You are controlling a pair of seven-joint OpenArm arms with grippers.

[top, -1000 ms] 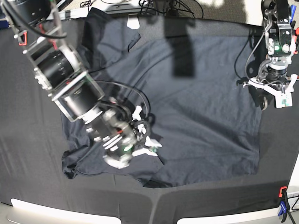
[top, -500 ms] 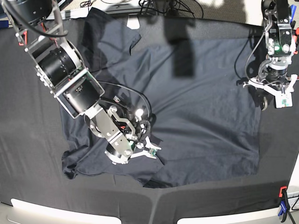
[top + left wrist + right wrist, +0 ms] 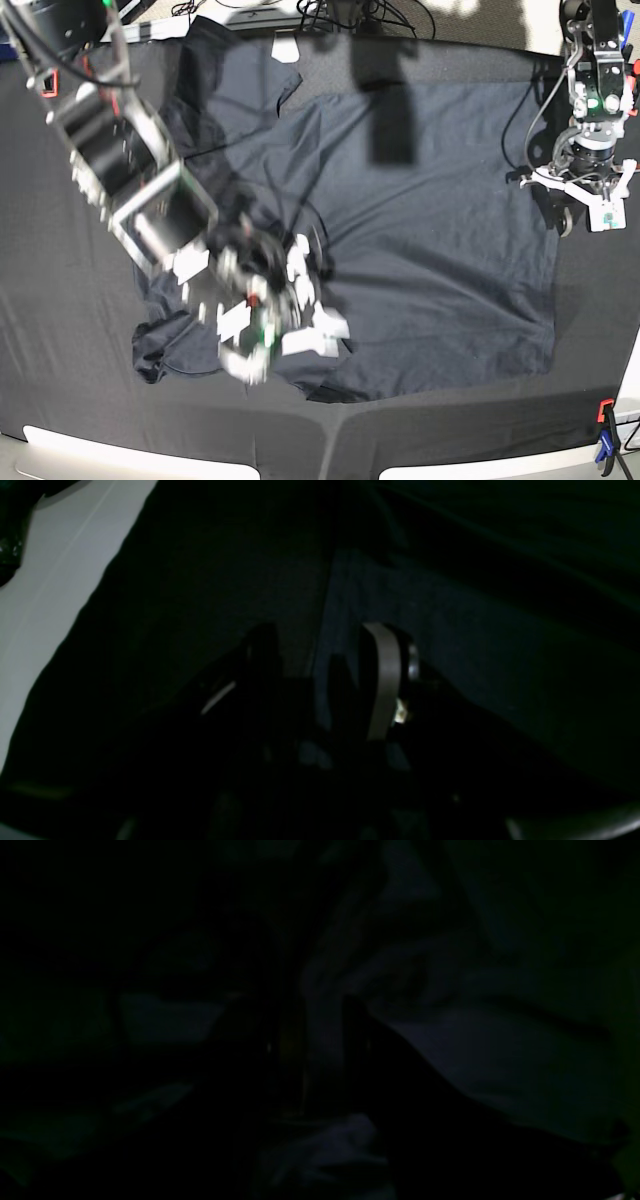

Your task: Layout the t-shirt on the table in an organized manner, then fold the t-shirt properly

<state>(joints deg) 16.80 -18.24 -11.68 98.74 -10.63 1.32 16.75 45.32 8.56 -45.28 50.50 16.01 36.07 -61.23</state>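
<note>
Base view: right claw [image 3: 300,320] is working the shirt [image 3: 430,240] bunch, blurred, grip unclear; left claw [image 3: 585,200] is hovering still, part open, above the edge.

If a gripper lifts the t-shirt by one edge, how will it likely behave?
The t-shirt looks thin and creased, so it would probably drape limply. Its slight sheen suggests it may slide over the table cloth. The bunched part near the right gripper suggests folds collapse easily.

The t-shirt [image 3: 430,230] was dark charcoal-navy with a faint sheen and no print, a small white tag mark [image 3: 285,48] near its collar. The desk [image 3: 60,330] wore matte black cloth with pale edges. A red and blue clamp [image 3: 606,440] marked one corner. The right gripper [image 3: 300,320] showed white parts.
</note>
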